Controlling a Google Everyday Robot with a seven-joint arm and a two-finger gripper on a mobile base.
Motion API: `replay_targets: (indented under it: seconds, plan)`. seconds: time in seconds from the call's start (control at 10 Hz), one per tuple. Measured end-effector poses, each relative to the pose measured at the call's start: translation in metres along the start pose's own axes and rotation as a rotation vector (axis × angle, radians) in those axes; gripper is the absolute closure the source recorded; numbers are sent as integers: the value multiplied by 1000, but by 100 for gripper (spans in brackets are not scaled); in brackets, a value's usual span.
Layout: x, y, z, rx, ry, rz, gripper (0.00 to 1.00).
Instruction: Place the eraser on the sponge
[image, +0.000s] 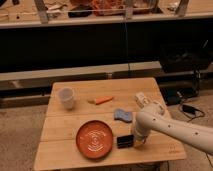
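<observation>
Eraser (124, 141) first: the black block sits low by the front edge of the wooden table (60, 156), just right of the orange plate (95, 138) and apart from the sponge (123, 115), so it is not on the sponge now. The gripper (135, 141) is down at the block's right end, touching it or nearly so; it is shut or nearly so, but we cannot tell whether it has hold of anything. We judge the main risk to be a hold taken at one end: the long block could swing or slip out when raised. A sideways push could also slide it against the plate. Farther back, the sponge is small, soft and wavy-edged, so a block set off-centre may tip off it. The arm (170, 127) bends close by the sponge and the white bottle-like object (141, 98), and could nudge either. The carrot (103, 100) and the pale cup (66, 97) lie well apart from all this.
</observation>
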Motion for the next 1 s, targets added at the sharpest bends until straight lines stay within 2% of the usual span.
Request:
replay_targets:
  seconds: [0.3,0.6,0.8,1.0]
  plan:
    - [3,-1,-7,17,5,22,100]
    - [1,-21,-14,39,5,30,100]
    - [3,-24,-18,45,9,42,100]
    - [-2,-45,-25,60,7,39,100]
